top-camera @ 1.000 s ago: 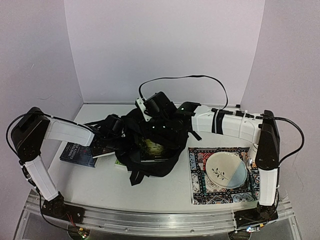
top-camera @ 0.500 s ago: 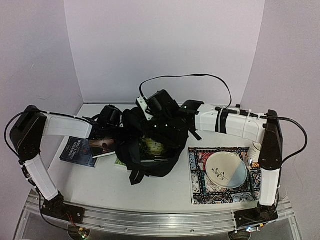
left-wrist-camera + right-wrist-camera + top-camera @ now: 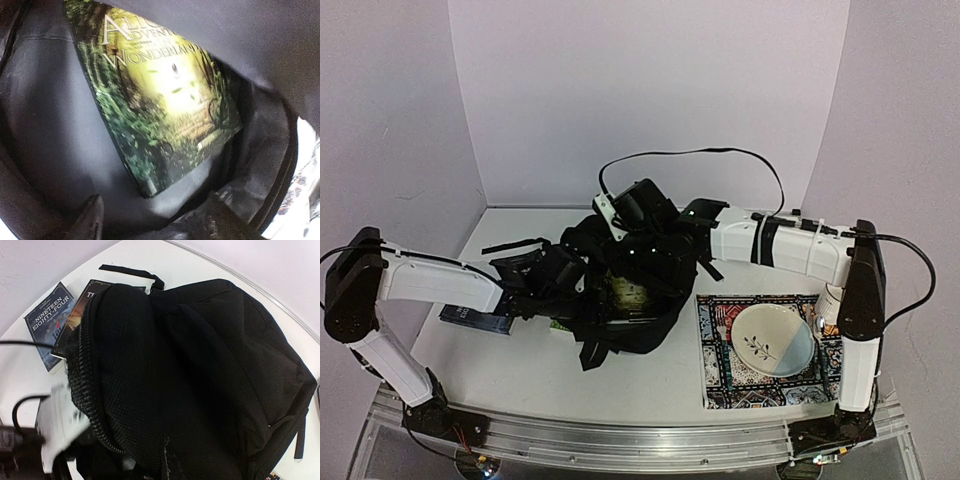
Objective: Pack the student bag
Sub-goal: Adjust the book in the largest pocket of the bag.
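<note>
The student bag (image 3: 655,262) is a black backpack lying in the middle of the table with its mouth held open. Inside it lies a green book (image 3: 165,95), also visible from above (image 3: 625,292). My left gripper (image 3: 157,225) is at the bag's mouth (image 3: 572,278), open, with nothing between its fingers (image 3: 92,220). My right gripper (image 3: 625,210) is shut on the bag's upper fabric (image 3: 200,365) and holds it up; its fingers are hidden in the black cloth. A dark blue book (image 3: 50,322) and a second book (image 3: 80,315) lie left of the bag.
A patterned tray (image 3: 715,385) at the right holds a pale plate (image 3: 772,338). A white cup (image 3: 827,300) stands on the tray's back right corner by the right arm. A loose black strap (image 3: 515,243) lies on the table behind the left arm. The blue book (image 3: 470,318) is near the left edge.
My left gripper has opened, let go of the bag's strap, and moved forward and down into the bag's mouth. The right arm and the bag's flap have hardly moved.
</note>
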{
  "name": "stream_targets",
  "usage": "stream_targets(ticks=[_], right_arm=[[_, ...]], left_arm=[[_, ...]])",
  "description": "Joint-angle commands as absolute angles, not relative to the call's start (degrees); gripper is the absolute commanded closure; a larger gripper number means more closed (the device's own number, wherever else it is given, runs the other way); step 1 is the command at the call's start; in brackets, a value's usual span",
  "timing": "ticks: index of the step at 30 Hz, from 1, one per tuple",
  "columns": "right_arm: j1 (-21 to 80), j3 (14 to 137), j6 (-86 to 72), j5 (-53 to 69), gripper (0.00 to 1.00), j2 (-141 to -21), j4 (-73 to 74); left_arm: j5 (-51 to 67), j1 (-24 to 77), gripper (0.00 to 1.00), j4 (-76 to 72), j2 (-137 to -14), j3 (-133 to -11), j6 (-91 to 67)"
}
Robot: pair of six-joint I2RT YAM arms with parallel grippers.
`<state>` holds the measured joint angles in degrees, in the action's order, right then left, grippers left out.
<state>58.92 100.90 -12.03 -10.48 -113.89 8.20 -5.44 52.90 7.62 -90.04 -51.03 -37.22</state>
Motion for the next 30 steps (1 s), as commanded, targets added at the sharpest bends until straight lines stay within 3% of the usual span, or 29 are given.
stream_targets(ticks=[1, 13, 25, 30], right_arm=[[59.16, 104.68, -12.04, -10.16, 1.00, -112.47, 8.09], [59.16, 105.16, -12.13, -10.46, 1.00, -112.08, 8.60], [59.22, 105.96, -12.17, -8.43, 1.00, -112.36, 9.05], [59.19, 105.13, -12.09, -7.37, 1.00, -111.16, 9.14]], left_arm=[[-15.88, 55.94, 0.25, 9.71, -92.28, -52.98, -28.55], [-24.09, 62.32, 0.12, 11.71, -97.73, -53.80, -22.05], [-40.27, 63.24, 0.07, 19.54, -104.02, -61.27, -25.20], [-41.91, 60.09, 0.08, 20.23, -103.75, -63.63, -29.14]])
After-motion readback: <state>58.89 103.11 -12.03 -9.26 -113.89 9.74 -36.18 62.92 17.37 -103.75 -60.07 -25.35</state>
